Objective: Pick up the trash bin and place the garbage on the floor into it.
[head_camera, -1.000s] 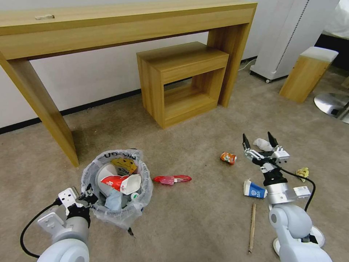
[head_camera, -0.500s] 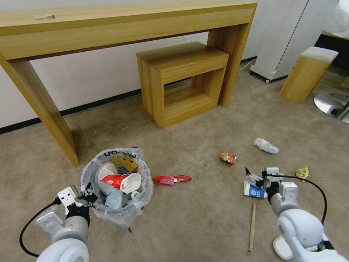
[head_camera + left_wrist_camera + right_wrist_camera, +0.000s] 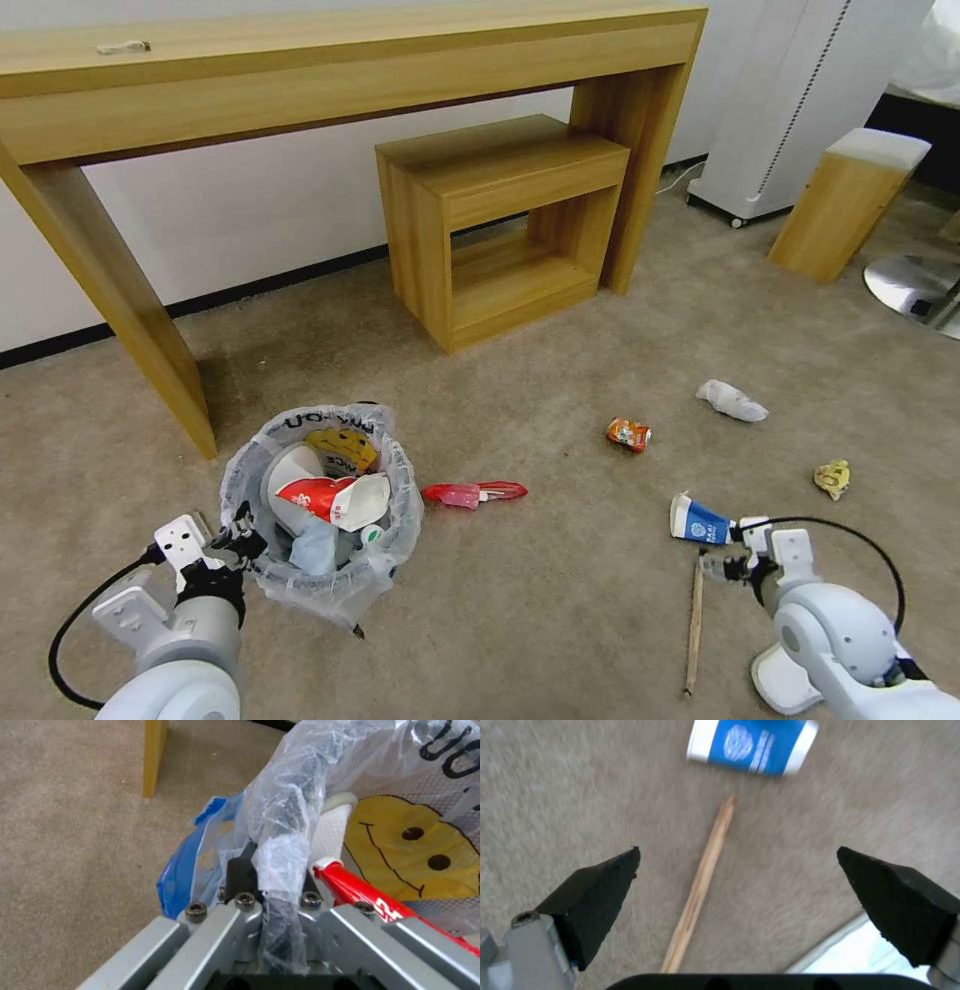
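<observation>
Two grippers at work. Left gripper (image 3: 240, 535) clamps the trash bin (image 3: 320, 500) rim at its 8 o'clock. Right gripper (image 3: 737, 885), jaws wide, hangs over the wooden stick (image 3: 700, 885); blue-white cup (image 3: 752, 744) at 12 o'clock. Advice: straddle the stick's middle, press into the carpet (image 3: 560, 600), close squarely.

From my head camera, the right gripper (image 3: 712, 568) was plain to see. In the left wrist picture, bag plastic hid the trash bin (image 3: 280, 843) rim; the red-white cup (image 3: 370, 900) ran off the lower right edge.
</observation>
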Controlling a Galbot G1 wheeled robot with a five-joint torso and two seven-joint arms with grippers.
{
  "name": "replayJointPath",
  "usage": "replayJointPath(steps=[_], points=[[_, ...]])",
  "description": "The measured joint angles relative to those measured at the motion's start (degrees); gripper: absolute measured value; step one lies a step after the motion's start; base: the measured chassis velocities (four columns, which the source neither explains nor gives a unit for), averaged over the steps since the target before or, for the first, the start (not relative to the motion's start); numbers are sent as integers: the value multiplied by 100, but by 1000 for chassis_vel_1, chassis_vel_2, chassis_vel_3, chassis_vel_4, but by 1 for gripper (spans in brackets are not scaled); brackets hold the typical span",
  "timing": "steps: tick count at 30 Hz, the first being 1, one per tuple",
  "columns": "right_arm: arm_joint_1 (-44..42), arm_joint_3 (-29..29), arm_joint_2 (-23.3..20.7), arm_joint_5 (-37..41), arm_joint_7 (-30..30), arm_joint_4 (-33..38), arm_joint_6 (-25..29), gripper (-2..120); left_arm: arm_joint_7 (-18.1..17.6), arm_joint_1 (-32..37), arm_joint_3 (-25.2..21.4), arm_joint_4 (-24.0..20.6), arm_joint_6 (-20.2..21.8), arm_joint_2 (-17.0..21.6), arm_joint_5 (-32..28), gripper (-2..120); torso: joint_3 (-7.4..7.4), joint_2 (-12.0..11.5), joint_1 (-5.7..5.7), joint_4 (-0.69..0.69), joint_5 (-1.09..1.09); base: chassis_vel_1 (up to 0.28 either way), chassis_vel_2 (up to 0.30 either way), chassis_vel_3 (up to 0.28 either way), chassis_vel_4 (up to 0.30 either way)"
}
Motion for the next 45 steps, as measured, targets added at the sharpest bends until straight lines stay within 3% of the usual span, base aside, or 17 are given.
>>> replayJointPath(steps=[32,34,36,38,45], points=[[503,-690,429,-5,-235,-1307,57,97,-31,-21,48,-17,-20,-80,208,0,0,0,0,0,-1,0,0,0,0],[546,-771,413,-33,-221,-1393,60,88,-32,-42,29,11,-18,-77,200,0,0,0,0,0,-1,0,0,0,0],[543,-787,399,-48,-219,-1404,60,86,-32,-48,29,20,-18,-76,197,0,0,0,0,0,-1,0,0,0,0],[486,-803,361,-93,-218,-1407,62,73,-32,-82,29,61,-18,-79,191,0,0,0,0,0,-1,0,0,0,0],[473,-839,394,-255,-286,-1527,215,54,-14,-127,41,129,-23,-81,183,0,-2,5,-1,-2,-11,0,0,0,0]])
